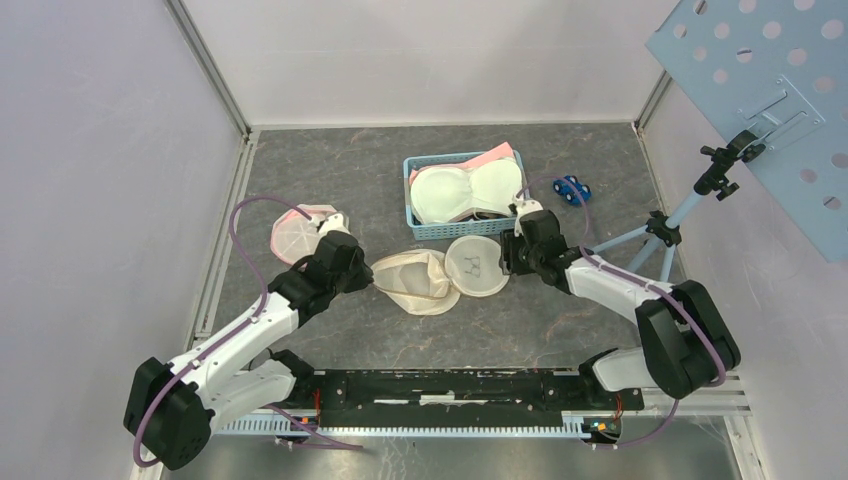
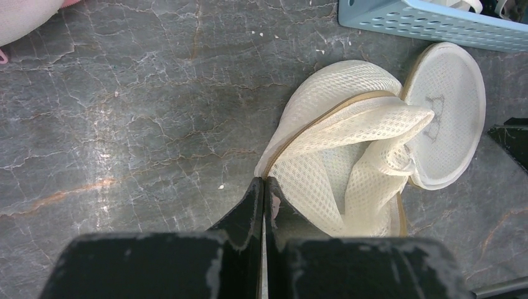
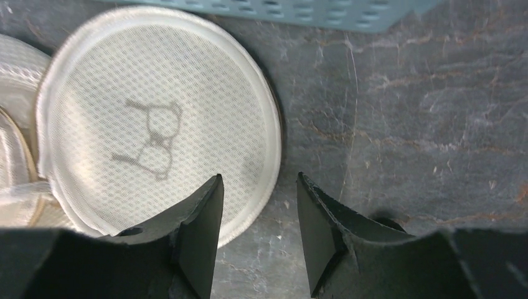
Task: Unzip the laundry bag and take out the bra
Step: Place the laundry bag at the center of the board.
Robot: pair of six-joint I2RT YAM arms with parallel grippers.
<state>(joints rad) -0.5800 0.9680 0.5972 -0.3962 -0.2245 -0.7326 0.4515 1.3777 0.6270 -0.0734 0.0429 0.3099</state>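
Observation:
The cream mesh laundry bag (image 1: 415,280) (image 2: 336,143) lies unzipped mid-table, its round flat half (image 1: 477,265) (image 2: 445,118) (image 3: 155,118) folded out to the right. Only loose mesh shows inside it. My left gripper (image 1: 368,277) (image 2: 264,182) is shut at the bag's left tip, where the brown rim runs into the jaws. My right gripper (image 1: 512,258) (image 3: 258,180) stands open low over the round half's right edge, with that edge between its fingers. A white bra (image 1: 465,192) lies in the blue basket (image 1: 420,228).
The blue basket (image 2: 423,28) (image 3: 299,12) stands just behind the bag. A second, pinkish mesh bag (image 1: 297,232) (image 2: 18,18) lies behind my left arm. A blue toy car (image 1: 571,188) and a tripod (image 1: 660,235) holding a perforated panel (image 1: 770,90) are at the right.

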